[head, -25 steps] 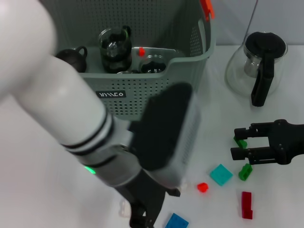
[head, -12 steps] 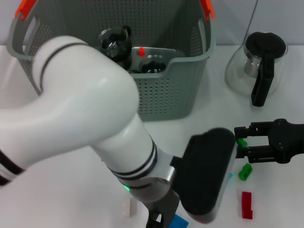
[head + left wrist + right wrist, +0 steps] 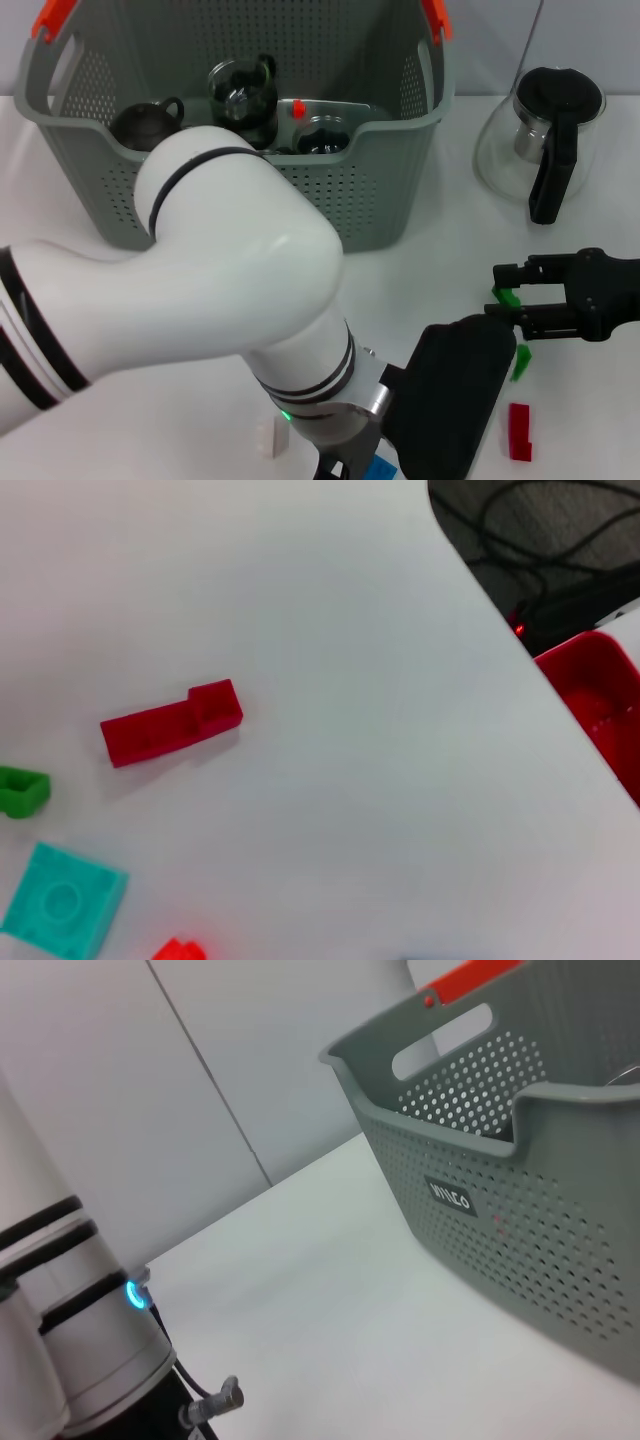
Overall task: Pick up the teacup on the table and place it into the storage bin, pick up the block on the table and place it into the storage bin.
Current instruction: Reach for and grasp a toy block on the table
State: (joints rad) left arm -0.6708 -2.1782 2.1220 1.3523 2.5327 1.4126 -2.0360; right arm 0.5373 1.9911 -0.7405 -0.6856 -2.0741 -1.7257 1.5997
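The grey-green storage bin (image 3: 360,200) stands at the back and also shows in the right wrist view (image 3: 520,1190). A dark teacup (image 3: 145,122) sits inside it beside other dark cups. My big white left arm sweeps across the middle. Its black wrist (image 3: 455,400) hangs low over the blocks and the left gripper (image 3: 335,468) is cut off at the bottom edge. A red block (image 3: 170,728), a green block (image 3: 22,790) and a teal block (image 3: 65,900) lie under it. At the right, my right gripper (image 3: 503,296) is open, with a green block (image 3: 507,297) on the table below its fingers.
A glass jug with a black handle (image 3: 545,140) stands at the back right. On the table lie another green block (image 3: 520,362), a red block (image 3: 518,432), a blue block (image 3: 378,468) and a white block (image 3: 268,437). The left wrist view shows the table edge with a red container (image 3: 600,700) beyond it.
My left arm has moved down, uncovering the bin's left side. Its black wrist now covers the teal and small orange blocks. The right gripper has not moved.
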